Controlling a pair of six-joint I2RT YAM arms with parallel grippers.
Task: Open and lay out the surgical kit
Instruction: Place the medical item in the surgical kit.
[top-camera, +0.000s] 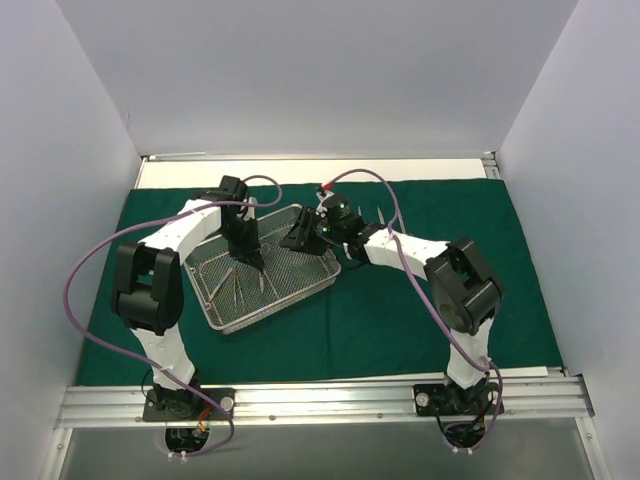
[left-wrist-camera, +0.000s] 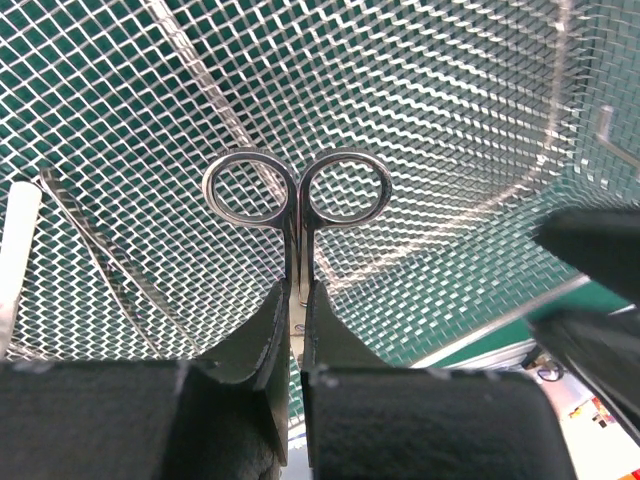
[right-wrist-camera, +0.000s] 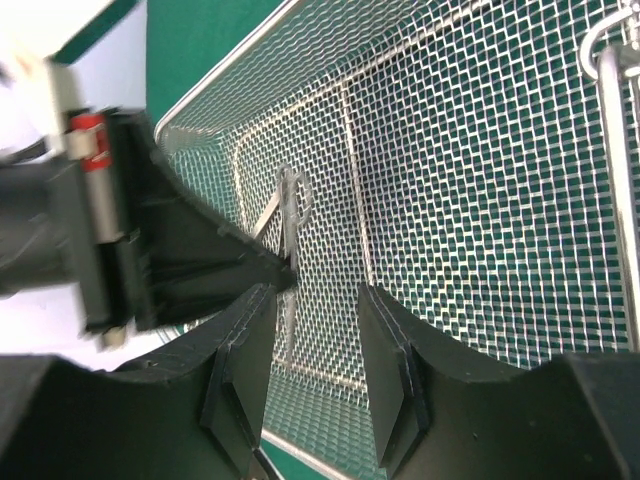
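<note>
Left tool (left-wrist-camera: 297, 297) pinches a scissor-handled instrument (left-wrist-camera: 298, 195) inside the mesh tray (top-camera: 300, 272), which sits on the spread green cloth (top-camera: 460, 230). Other instruments (top-camera: 236, 290) lie there, not yet laid out. Right tool (right-wrist-camera: 315, 295), spread and empty, hovers at the tray's right rim.

My black left gripper (left-wrist-camera: 296, 295); in it, shiny silver ring-handled steel instrument (left-wrist-camera: 298, 235); beneath, silver diamond-mesh wire tray (left-wrist-camera: 450, 100), dark green cloth (top-camera: 430, 300).
</note>
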